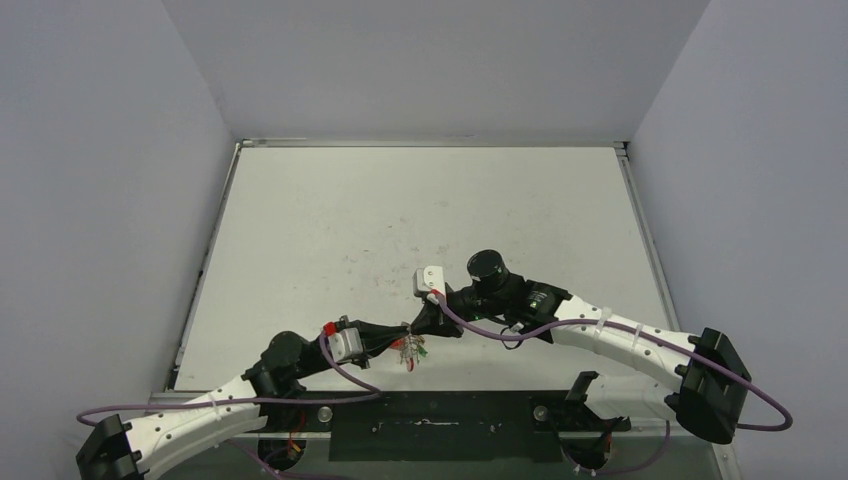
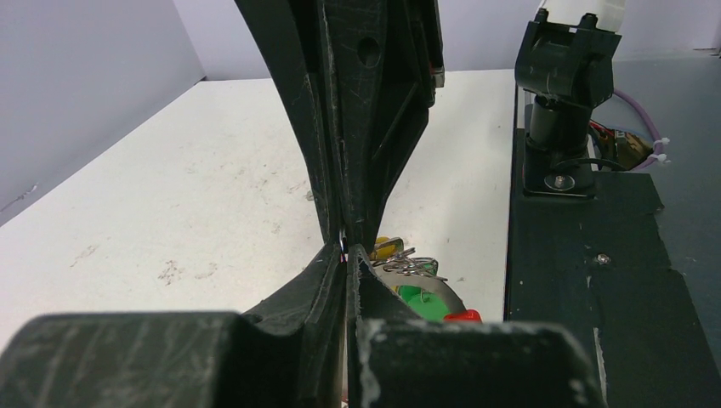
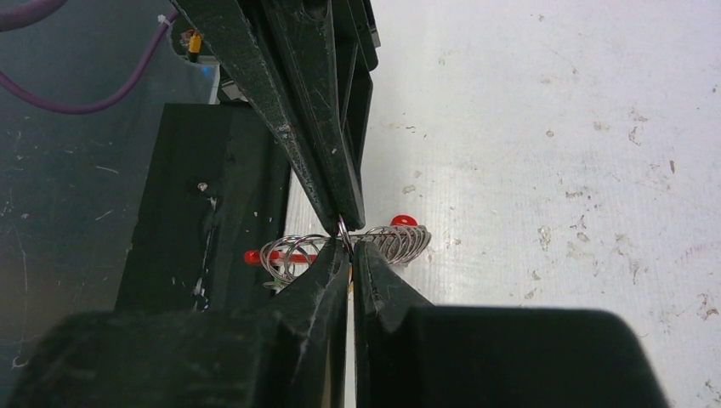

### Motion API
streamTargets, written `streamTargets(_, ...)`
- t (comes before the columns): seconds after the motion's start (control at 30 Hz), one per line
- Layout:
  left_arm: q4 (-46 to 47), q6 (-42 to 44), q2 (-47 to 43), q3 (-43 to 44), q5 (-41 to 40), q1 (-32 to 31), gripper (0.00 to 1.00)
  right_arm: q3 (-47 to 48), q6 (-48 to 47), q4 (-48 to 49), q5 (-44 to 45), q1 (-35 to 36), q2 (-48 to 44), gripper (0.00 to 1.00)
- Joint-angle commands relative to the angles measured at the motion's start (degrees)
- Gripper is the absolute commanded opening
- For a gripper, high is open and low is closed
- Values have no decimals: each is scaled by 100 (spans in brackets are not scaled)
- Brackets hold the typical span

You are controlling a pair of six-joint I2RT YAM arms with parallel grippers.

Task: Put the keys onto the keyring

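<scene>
The keyring (image 3: 400, 241), a silvery coiled wire with red plastic (image 3: 404, 221), hangs well above the table near its front edge. My right gripper (image 3: 347, 246) is shut on a loop of the coil. My left gripper (image 2: 347, 249) is shut on a thin wire of the same ring, tip to tip with the right fingers (image 2: 366, 127). Beside the left jaws hang the coil (image 2: 412, 266) and the keys: a yellow head (image 2: 387, 246), a green head (image 2: 417, 297) and a red head (image 2: 463, 316). In the top view the two grippers (image 1: 402, 342) (image 1: 418, 328) meet over the key cluster (image 1: 413, 353).
The black base plate (image 2: 595, 280) with the right arm's mount (image 2: 561, 85) lies right beside the keys. Purple cables (image 1: 500, 335) loop from both arms. Grey walls (image 1: 120, 200) enclose the white table (image 1: 420, 220) on three sides.
</scene>
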Motion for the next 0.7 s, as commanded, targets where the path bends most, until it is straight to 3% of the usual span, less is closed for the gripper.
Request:
streamTargets(0.0,90,-7,-121,232,0,-13,0,271,-62,64,8,45,-78,0)
streamTargets(0.03,-40,22,-175,263,-41,-15,2,344,-100,-180,107,50,-91,0)
streamTargets(0.1,-437,97,-272,369,-143,-18,15,552,-192,-675,289,75,-81,0)
streamTargets(0.3,-2063,374,-431,993,-566,-18,30,1458,-364,-2439,1262,344,249,0)
streamTargets(0.43,-2575,481,-321,1255,-635,-16,34,2007,-317,-3296,1906,570,643,0)
streamTargets(0.67,-2639,565,107,1481,-140,-22,35,2900,-9,-4220,2310,656,1228,0)
